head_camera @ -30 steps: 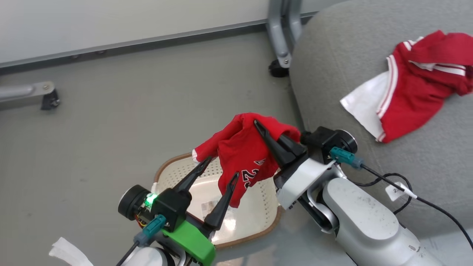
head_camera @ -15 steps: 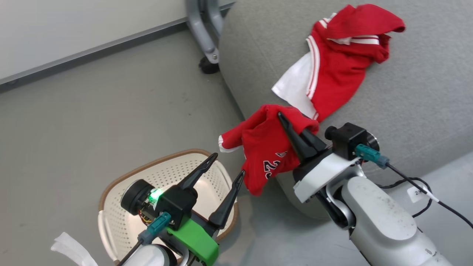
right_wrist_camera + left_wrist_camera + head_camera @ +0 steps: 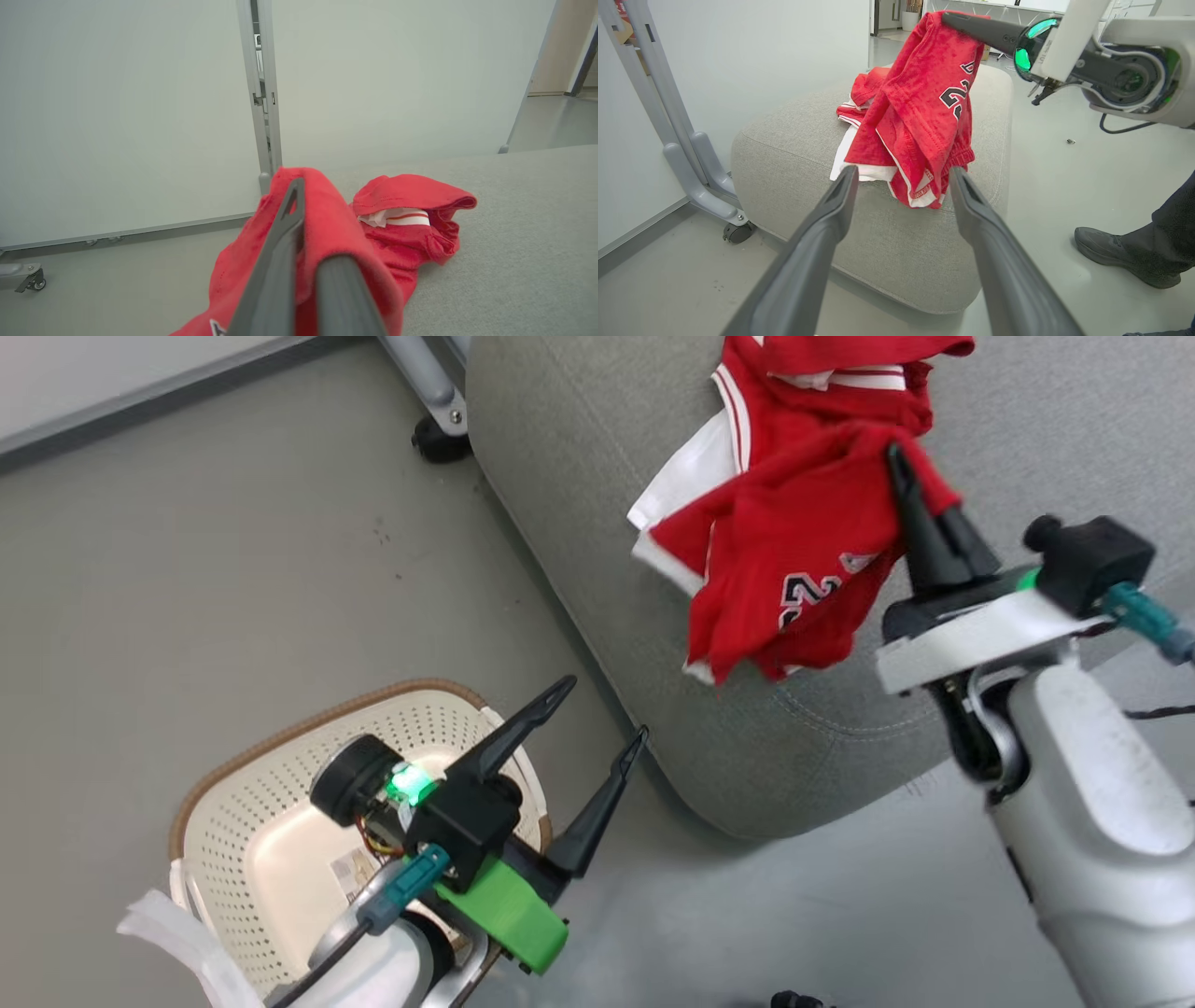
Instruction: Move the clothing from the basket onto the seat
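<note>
My right gripper (image 3: 898, 457) is shut on the red clothing with dark lettering (image 3: 784, 560), which hangs from its fingers above the near edge of the grey seat (image 3: 579, 476). This garment (image 3: 924, 107) dangles just over the cushion (image 3: 784, 154). The red garment with a white panel and striped trim (image 3: 822, 383) lies on the seat behind it. The cream basket (image 3: 308, 719) stands on the floor at the lower left, with no clothing seen in it. My left gripper (image 3: 607, 707) is open above the basket's right rim, holding nothing.
A grey metal frame leg on a caster (image 3: 439, 439) stands at the seat's far corner by a white wall. A person's dark shoe (image 3: 1125, 252) and trouser leg are on the floor right of the seat. A cable runs from my right wrist.
The head camera has swung right. My right gripper has carried the lettered garment from above the basket over to the seat, beside the other garment. The left gripper stays open by the basket.
</note>
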Tool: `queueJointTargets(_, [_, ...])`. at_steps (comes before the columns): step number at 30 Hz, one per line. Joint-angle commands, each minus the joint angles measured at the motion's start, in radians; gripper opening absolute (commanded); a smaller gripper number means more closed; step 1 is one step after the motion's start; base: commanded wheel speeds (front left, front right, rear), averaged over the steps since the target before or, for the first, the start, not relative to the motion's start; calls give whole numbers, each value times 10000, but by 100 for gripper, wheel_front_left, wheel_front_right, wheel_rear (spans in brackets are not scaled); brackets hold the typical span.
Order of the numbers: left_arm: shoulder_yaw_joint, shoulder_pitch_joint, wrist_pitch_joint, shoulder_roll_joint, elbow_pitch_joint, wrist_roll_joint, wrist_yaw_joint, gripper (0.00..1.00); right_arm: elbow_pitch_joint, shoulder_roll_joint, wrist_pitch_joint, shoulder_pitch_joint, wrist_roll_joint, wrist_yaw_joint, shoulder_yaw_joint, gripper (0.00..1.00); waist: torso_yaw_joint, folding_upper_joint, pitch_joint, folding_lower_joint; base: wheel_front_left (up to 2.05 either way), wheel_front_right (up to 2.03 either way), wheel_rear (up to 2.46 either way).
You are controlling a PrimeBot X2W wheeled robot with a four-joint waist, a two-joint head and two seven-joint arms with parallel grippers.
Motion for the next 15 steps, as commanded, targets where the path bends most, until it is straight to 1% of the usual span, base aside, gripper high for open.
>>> queueJointTargets(1, [57,-350,57,146,-120,88,-40,100,-140,-154,-28,-398,-32,-9,-390,0,353,0,832,0,0,0,0])
queueJointTargets(5, [149,-1040,134,240,-381,376,-115,100,-582,-557,-28,-1353,-65,-7,-1442,0,774,0,1806,0,0,0,0])
queueJointTargets(8, [160,-1518,109,256,-487,558,-192,100,-707,-1023,-28,-2056,-164,-9,-2070,0,1119,0,2438,0,0,0,0])
queueJointTargets(12, [44,-2205,42,173,-649,768,-305,100,-570,-1780,36,-3102,-145,-9,-2823,0,1596,0,3255,0,0,0,0])
queueJointTargets(15, [-133,-2674,-38,84,-686,946,-423,100,-216,-2430,200,-3867,-120,-9,-3320,0,1971,0,3759,0,0,0,0])
